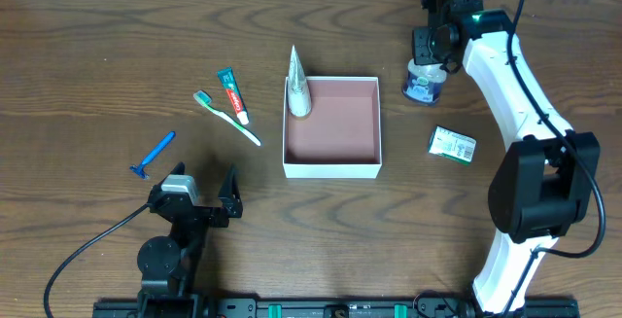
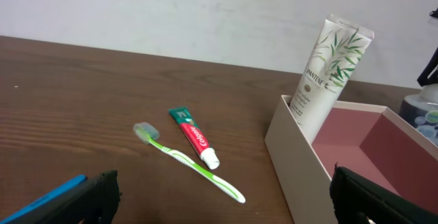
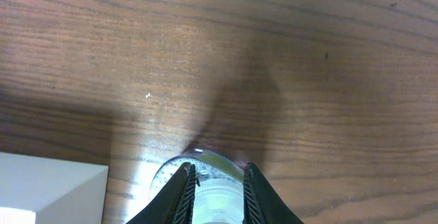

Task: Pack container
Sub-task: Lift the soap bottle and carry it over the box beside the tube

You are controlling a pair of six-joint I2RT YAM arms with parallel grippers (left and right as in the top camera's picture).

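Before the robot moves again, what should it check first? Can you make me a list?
1. Right gripper lined up on the small jar: ok, one finger on each side of its top.
2. Grip tight enough to lift: cannot tell.
3. Room in the container: ok, only the white tube stands in one corner.
4. Way from jar to container: ok, nothing lies between them in the overhead view.
5. Left gripper out of the way: ok, open and far from the jar.

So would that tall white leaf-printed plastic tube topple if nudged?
Probably: the tall white tube stands tilted on end, rising well above the walls of the shallow white cardboard container. It looks like soft plastic, so likely light and squashy.
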